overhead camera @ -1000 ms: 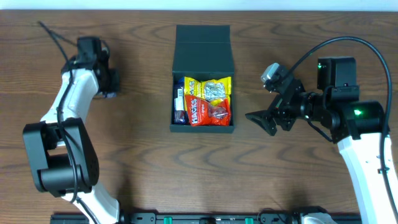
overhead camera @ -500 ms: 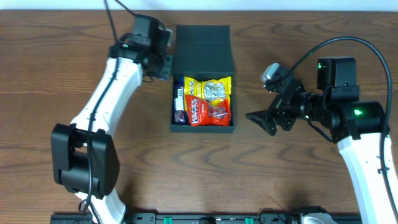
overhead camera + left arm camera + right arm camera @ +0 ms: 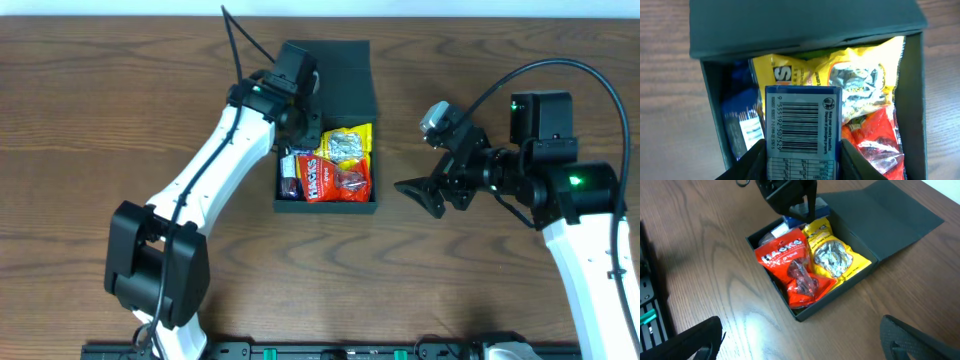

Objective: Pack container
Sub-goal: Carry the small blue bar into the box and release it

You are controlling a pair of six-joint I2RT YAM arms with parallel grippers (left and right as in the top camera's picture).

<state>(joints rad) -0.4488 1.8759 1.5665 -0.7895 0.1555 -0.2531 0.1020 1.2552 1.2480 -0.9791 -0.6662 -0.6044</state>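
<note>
The dark green container (image 3: pixel 326 208) stands open at mid-table, its flap lid (image 3: pixel 327 80) lying back. Inside lie a red Hacks packet (image 3: pixel 335 180), a yellow packet (image 3: pixel 346 143) and a blue-and-white packet (image 3: pixel 288 172). My left gripper (image 3: pixel 300 132) hovers over the box's back left part, shut on a blue packet with a barcode (image 3: pixel 802 125); its fingers (image 3: pixel 802 167) press on both sides of the packet. The container's wall (image 3: pixel 712 110) shows below it. My right gripper (image 3: pixel 425 195) is open and empty, to the right of the box; its fingers (image 3: pixel 805 340) are spread wide.
The brown wooden table (image 3: pixel 500 290) surrounds the box. The right wrist view shows the box (image 3: pixel 840 300) with my left arm (image 3: pixel 787 195) above its far corner. A black rail (image 3: pixel 330 350) runs along the front edge.
My left arm has swung from the table's far left to over the box's back left part. The right arm has not moved.
</note>
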